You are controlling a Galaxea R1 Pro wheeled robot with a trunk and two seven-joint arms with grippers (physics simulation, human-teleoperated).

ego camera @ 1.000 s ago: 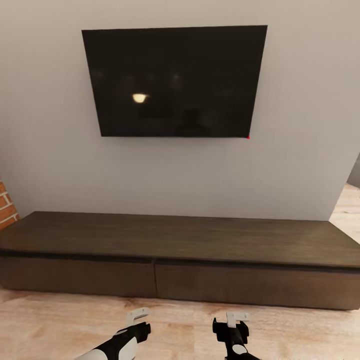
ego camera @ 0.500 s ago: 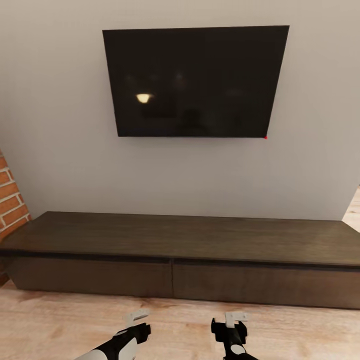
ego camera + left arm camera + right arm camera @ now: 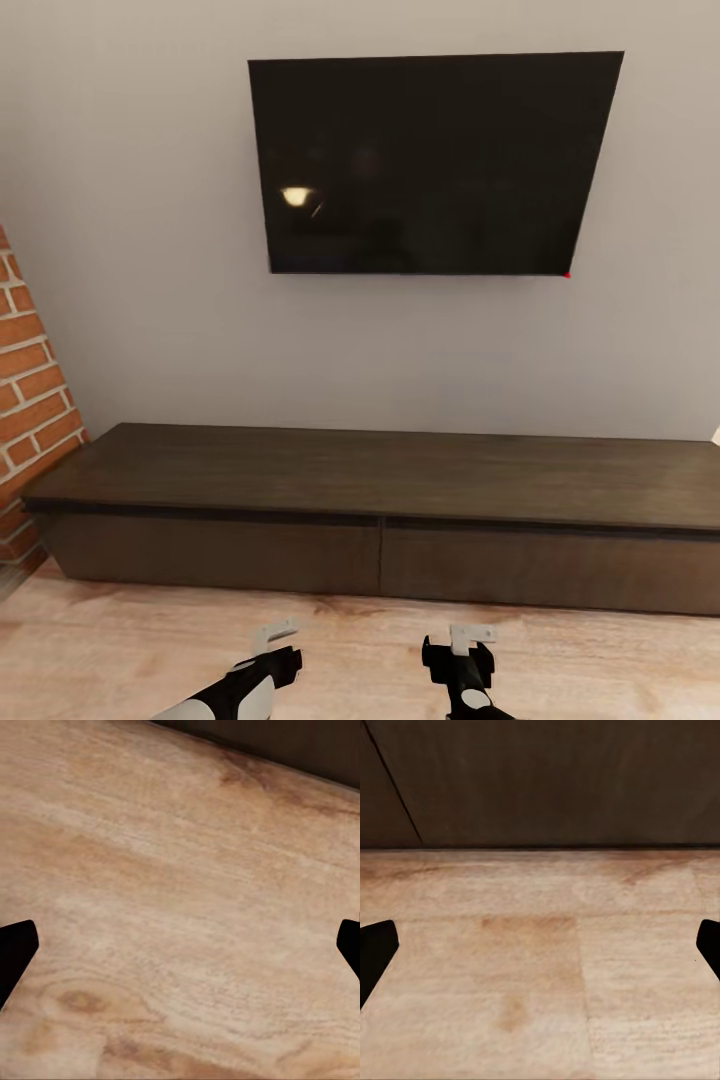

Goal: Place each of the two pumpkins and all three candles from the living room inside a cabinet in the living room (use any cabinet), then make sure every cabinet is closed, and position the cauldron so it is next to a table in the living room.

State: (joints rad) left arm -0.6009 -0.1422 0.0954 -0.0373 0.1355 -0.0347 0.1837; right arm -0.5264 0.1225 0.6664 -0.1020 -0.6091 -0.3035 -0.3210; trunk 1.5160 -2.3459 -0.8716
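closed cabinet [image 3: 380,520], TV [image 3: 430,165], brick chimney [image 3: 30,400]

A grey wall [image 3: 140,200] fills most of the frame, with a black TV [image 3: 435,165] mounted upper centre; a small light glints on its screen. Red brick [image 3: 30,400] shows at the left edge. A low dark-brown cabinet [image 3: 380,480] spans the lower part, on a light plank floor [image 3: 120,650].
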